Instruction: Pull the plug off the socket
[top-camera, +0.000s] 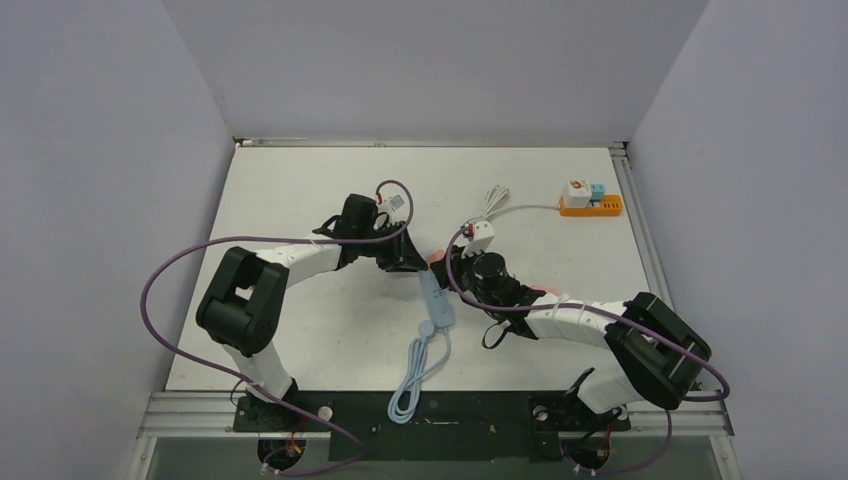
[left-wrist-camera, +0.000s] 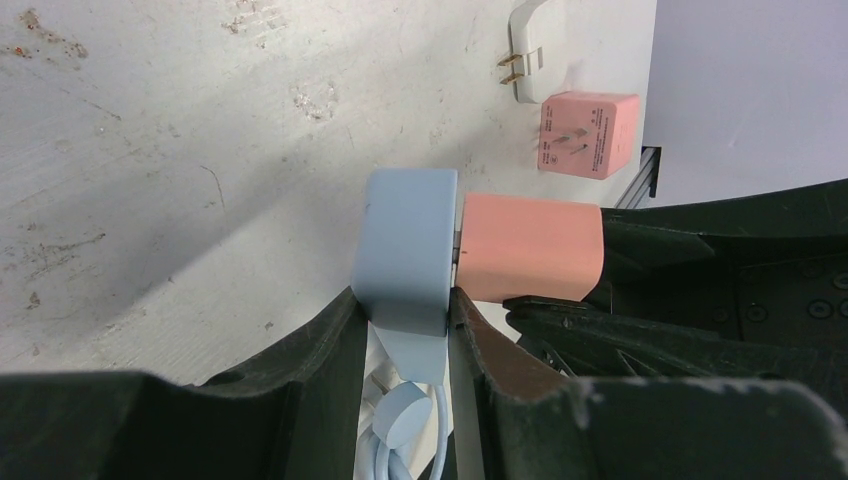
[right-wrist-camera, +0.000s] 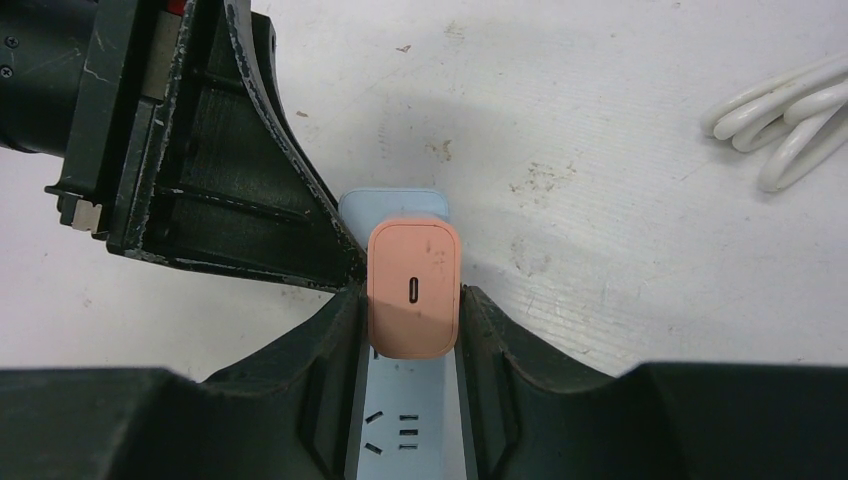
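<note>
A light blue power strip (top-camera: 438, 300) lies mid-table. A pink plug (top-camera: 432, 258) sits in its far end. In the left wrist view my left gripper (left-wrist-camera: 405, 300) is shut on the strip's end (left-wrist-camera: 405, 245). The pink plug (left-wrist-camera: 530, 247) sticks out of the strip's face, with a thin gap at the joint. In the right wrist view my right gripper (right-wrist-camera: 413, 300) is shut on the pink plug (right-wrist-camera: 413, 285), one finger on each side, above the strip (right-wrist-camera: 410, 425). The two grippers (top-camera: 405, 255) (top-camera: 458, 272) meet over the strip's far end.
The strip's blue cable (top-camera: 408, 385) coils toward the near edge. An orange power strip (top-camera: 592, 205) with a white cable (top-camera: 495, 200) lies at the back right. A second pink plug (left-wrist-camera: 585, 135) and a white plug (left-wrist-camera: 535, 60) lie loose on the table.
</note>
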